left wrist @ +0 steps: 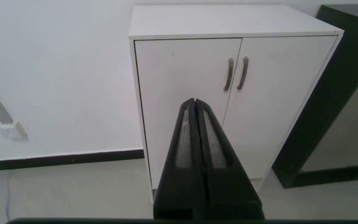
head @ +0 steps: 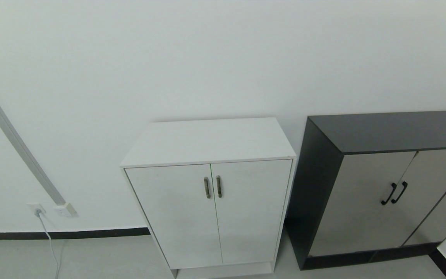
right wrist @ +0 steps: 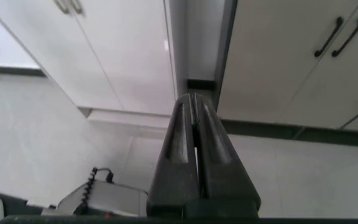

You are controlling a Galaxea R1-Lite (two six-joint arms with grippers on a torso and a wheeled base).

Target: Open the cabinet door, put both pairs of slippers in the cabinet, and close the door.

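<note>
Left gripper (left wrist: 195,103), right gripper (right wrist: 195,97) pinched together, empty; white cabinet (head: 176,209) seemingly closed, contents hidden.

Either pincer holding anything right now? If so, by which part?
Nothing is held. The left pincer and the right pincer are both shut with nothing between the fingers, clear of the closed white cabinet.

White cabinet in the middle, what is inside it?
The white cabinet has both doors shut, handles side by side at the centre. The doors cover the inside, so its contents cannot be seen.
</note>
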